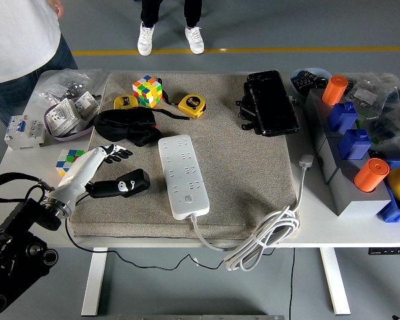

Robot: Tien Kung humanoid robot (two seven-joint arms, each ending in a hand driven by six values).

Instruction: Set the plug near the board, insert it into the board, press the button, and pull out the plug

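Observation:
A black plug (122, 185) with a thin black cable lies on the grey mat (233, 173), left of the white power board (182, 175). The board lies lengthwise, with its button (185, 199) near the close end and its white cord (267, 233) coiled at the table's front edge. My left hand (115, 152) reaches in from the lower left on a white forearm. Its black fingers are spread just above and behind the plug and hold nothing. The plug lies beside the forearm, a short gap away from the board.
A black pouch (127, 127), a colour cube (147, 91) and two yellow tape measures (191, 104) lie behind the hand. A black case (271, 103) sits at the back right, grey and blue bins (347, 153) at the right. A person in a white shirt (17, 33) stands at the far left.

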